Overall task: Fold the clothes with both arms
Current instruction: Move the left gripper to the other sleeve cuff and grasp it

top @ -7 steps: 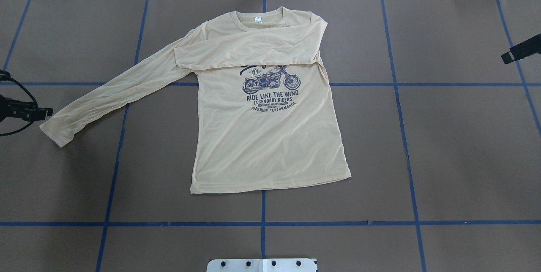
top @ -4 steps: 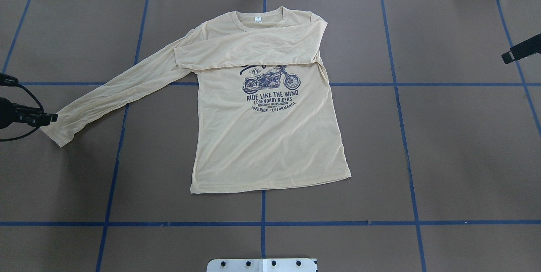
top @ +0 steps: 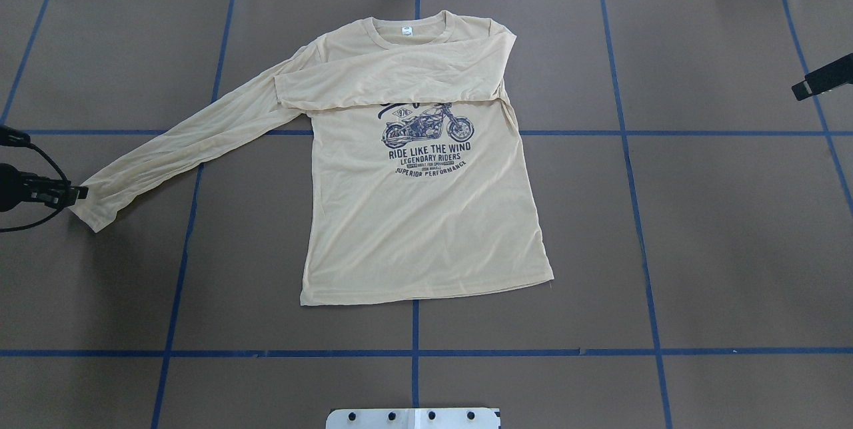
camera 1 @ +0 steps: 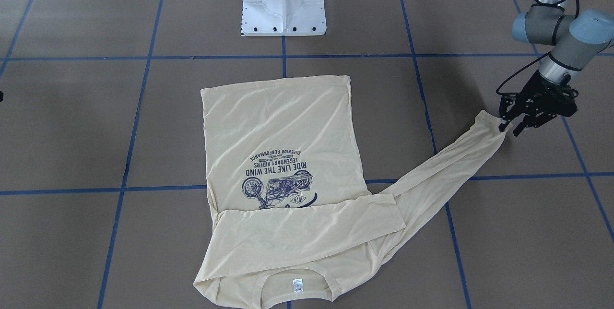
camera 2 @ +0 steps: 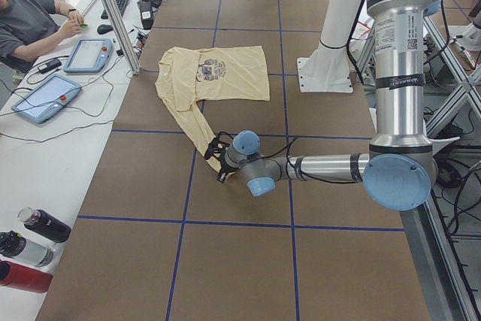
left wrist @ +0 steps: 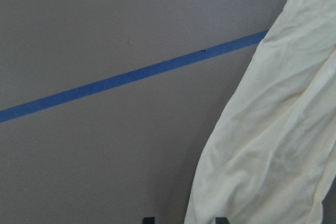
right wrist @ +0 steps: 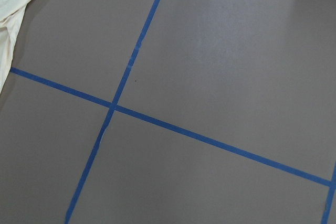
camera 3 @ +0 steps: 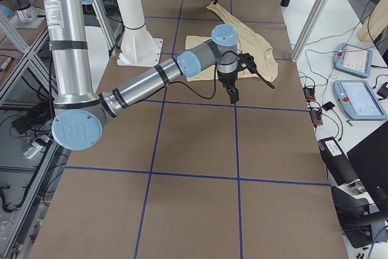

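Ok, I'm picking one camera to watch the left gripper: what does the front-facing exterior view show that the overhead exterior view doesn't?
Only front-facing: the silver-grey left arm with light blue caps, its whole black two-finger gripper at the outstretched sleeve's cuff, and the white pedestal base in full.
Only overhead: a black piece of the right gripper at the right edge.
Both: the pale cream-yellow long-sleeved T-shirt flat on the brown table with blue tape lines, one sleeve folded across the chest.
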Robot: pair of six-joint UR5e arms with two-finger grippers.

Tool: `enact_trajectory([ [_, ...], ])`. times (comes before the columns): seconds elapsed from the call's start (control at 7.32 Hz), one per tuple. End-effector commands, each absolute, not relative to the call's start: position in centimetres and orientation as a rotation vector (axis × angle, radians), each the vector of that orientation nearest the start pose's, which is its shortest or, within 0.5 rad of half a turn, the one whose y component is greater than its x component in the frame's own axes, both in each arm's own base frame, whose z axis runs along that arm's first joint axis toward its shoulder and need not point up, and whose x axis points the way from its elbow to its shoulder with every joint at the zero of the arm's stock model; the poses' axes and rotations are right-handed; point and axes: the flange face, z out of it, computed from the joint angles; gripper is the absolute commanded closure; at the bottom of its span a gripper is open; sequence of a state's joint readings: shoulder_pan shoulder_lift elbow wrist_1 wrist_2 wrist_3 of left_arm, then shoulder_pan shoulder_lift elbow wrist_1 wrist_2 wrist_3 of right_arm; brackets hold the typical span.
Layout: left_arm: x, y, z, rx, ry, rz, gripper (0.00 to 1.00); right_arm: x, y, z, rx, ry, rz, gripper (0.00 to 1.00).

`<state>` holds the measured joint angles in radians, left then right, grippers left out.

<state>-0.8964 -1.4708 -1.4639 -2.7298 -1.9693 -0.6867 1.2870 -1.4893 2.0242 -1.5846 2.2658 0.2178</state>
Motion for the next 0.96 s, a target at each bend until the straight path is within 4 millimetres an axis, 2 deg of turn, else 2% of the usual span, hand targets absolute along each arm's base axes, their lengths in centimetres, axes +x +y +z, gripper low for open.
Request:
enact_trajectory([
  [0.0,22.2,-42.8,63.9,0.505,0.887,0.183,0.88,-7.2,-49.6,40.2,0.318,-0.783,-0.244,0.00],
  [0.14,22.1,-42.7,63.8,0.505,0.889,0.184,1.00,-7.2,-49.7,40.1,0.319,-0.783,-0.244,0.00],
  [0.41,21.9,-42.4,62.8,0.527,0.906,0.192,1.00,-7.3,-49.7,40.1,0.319,-0.783,-0.243,0.00],
  [0.55,22.1,-41.9,60.8,0.499,0.972,0.234,1.00,-7.3,-49.8,40.2,0.318,-0.784,-0.241,0.00],
  [0.68,22.1,-42.2,59.1,0.482,1.007,0.251,1.00,-7.4,-49.8,40.3,0.315,-0.783,-0.242,0.00],
  [0.82,22.6,-43.5,57.7,0.453,0.982,0.231,1.00,-7.3,-49.8,40.3,0.314,-0.784,-0.237,0.00],
])
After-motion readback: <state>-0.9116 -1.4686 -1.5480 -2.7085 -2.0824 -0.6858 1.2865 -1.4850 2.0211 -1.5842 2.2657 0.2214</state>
